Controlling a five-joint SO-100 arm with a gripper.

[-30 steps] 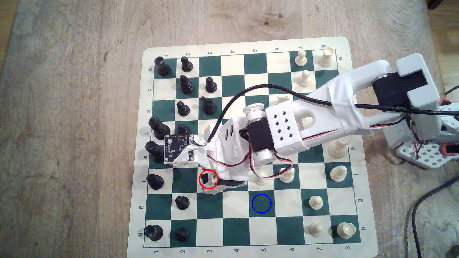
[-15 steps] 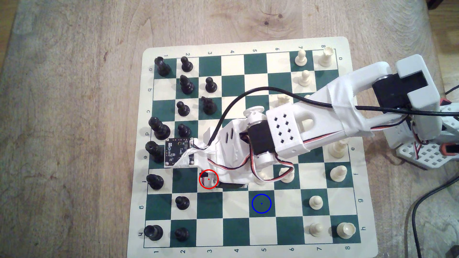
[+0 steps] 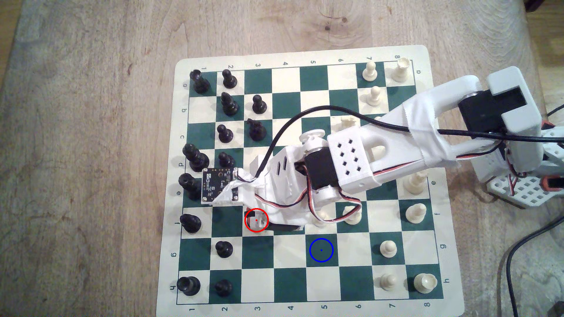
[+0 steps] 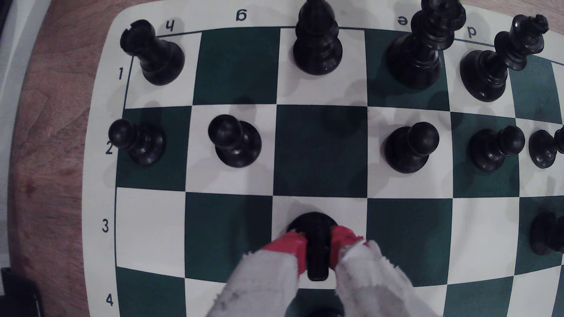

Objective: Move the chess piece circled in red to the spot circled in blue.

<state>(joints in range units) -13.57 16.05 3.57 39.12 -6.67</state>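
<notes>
The black knight [image 4: 317, 243] is standing on a cream square in row 3 of the chessboard [image 3: 424, 55], inside the red ring of the exterior view, where little more than a dark sliver of it [image 3: 252, 219] is peeking out from under the arm. In the wrist view the gripper [image 4: 317, 247] is grasping it: the jaws are clenched on the knight, one red fingertip [image 4: 290, 243] pressing each flank, with the piece's round base showing just beyond them on the cream square. White wrapping is covering the fingers behind the red tips.

The blue-ringed square [image 3: 321, 250] is lying at about four o'clock from the knight in the exterior view, one row toward the board's near edge and two columns toward the exterior view's right. It is a dark green square carrying no piece.

A black pawn [image 3: 224, 248] is sitting at about eight o'clock from the knight in the exterior view, near but apart. A cream pawn [image 3: 388, 248] is standing at three o'clock from the blue ring, two squares away. The white arm [image 3: 381, 146] is reaching in from the exterior view's right across the board, which is lying on the wooden bench [image 3: 91, 122].
</notes>
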